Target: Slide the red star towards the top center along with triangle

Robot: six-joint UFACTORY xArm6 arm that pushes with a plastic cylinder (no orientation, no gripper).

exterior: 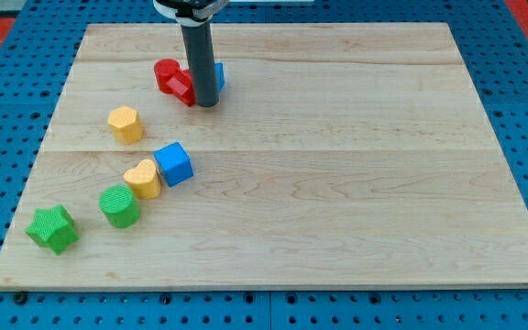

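Observation:
The red star (173, 80) lies near the view's top, left of centre, on the wooden board (337, 183). A blue block (218, 75), likely the triangle, shows just to its right, mostly hidden behind the rod. My tip (207, 104) rests on the board right next to the red star's lower right side, in front of the blue block. Whether the tip touches either block I cannot tell.
A yellow hexagon block (126, 124) lies lower left of the star. Further down are a blue cube (173, 164), a yellow heart (143, 179), a green cylinder-like block (119, 205) and a green star (52, 228) near the board's bottom left corner.

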